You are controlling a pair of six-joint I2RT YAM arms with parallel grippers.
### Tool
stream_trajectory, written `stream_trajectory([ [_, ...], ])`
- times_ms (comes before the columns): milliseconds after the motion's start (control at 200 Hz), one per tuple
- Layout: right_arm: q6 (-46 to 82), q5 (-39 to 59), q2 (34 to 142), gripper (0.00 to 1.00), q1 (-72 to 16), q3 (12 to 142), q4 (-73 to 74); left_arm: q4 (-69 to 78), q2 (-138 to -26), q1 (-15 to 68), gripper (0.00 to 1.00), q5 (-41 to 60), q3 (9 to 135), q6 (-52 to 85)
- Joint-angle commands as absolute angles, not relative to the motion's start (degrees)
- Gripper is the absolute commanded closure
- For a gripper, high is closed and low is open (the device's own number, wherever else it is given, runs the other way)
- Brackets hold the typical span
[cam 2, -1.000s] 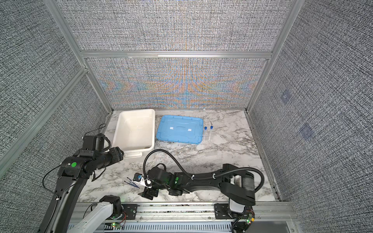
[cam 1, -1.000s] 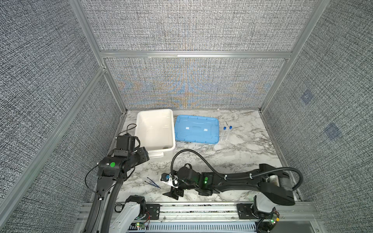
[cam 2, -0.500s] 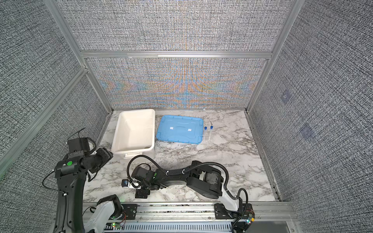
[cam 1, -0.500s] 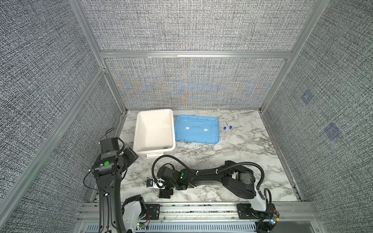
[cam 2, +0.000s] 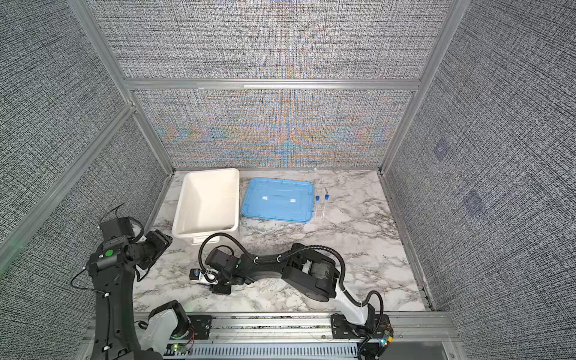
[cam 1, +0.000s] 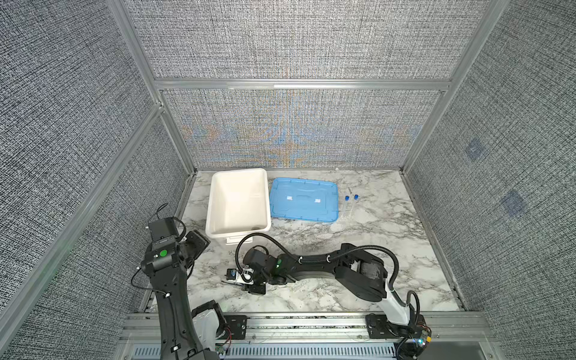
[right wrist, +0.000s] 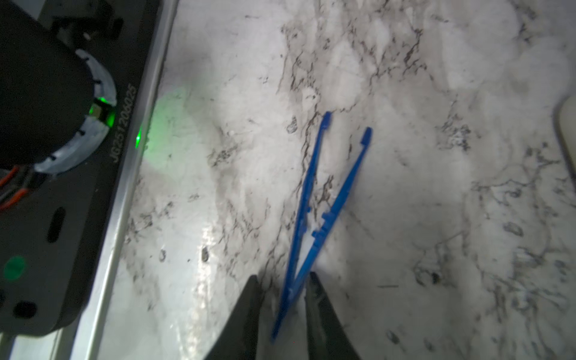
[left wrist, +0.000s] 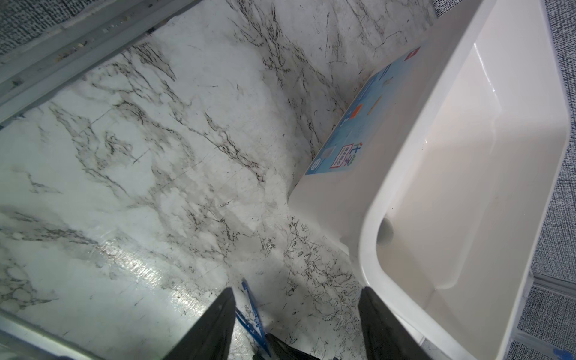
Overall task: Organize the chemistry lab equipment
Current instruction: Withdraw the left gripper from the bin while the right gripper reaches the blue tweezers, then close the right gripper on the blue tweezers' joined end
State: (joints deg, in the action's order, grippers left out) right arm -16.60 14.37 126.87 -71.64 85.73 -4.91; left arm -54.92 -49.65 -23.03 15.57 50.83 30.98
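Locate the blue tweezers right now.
The blue tweezers lie on the marble table, joined end between the fingers of the right gripper in the right wrist view; in both top views, front left of centre, before the white tub.

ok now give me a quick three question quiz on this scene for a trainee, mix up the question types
1. True or false: the two clear tubes with blue caps lie inside the large white rectangular plastic tub.
2. Which thing lies between the fingers of the right gripper? A) a clear tube B) the thin blue plastic tweezers C) a metal spoon
3. Fill in: the jaws of the left gripper stand ___.
Key: 1 false, they lie on the marble table beside the flat blue plastic lid. 2 B. 3 open.
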Motion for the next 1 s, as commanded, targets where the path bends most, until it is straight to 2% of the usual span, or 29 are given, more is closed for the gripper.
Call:
stream_trajectory([
  [0, -15.04, 14.63, 128.17, 0.88, -71.54, 86.17, -12.48, -53.0, -49.24, -23.1, 0.34, 15.56, 49.43, 29.33],
  [40, -15.12, 15.11, 127.89, 0.94, -71.46, 85.88, -12.14, -53.32, -49.22, -23.07, 0.34, 14.86, 49.36, 29.29],
  [250, -12.28, 13.22, 123.47, 1.0, -71.45, 79.87, -6.09, -50.61, -46.06, -23.08, 0.29, 16.15, 46.89, 27.95],
  [345, -9.68, 13.55, 120.22, 1.0, -71.43, 77.73, -5.27, -50.14, -45.19, -23.08, 0.29, 16.17, 46.64, 27.95],
  [500, -5.36, 17.3, 114.13, 1.0, -71.01, 77.59, -12.42, -49.95, -44.76, -23.05, 0.29, 16.55, 46.41, 28.13],
  [620, -4.02, 16.12, 107.75, 1.0, -71.02, 74.29, -15.13, -50.6, -45.23, -23.09, 0.29, 13.59, 47.29, 27.71],
  [760, -0.57, 13.48, 102.64, 1.0, -70.86, 76.9, -24.06, -51.82, -47.01, -23.11, 0.28, 10.25, 49.47, 26.52],
  [995, 1.95, 21.3, 97.16, 1.0, -69.43, 81.01, -27.28, -48.34, -45.62, -23.08, 0.29, 14.61, 47.38, 25.97],
])
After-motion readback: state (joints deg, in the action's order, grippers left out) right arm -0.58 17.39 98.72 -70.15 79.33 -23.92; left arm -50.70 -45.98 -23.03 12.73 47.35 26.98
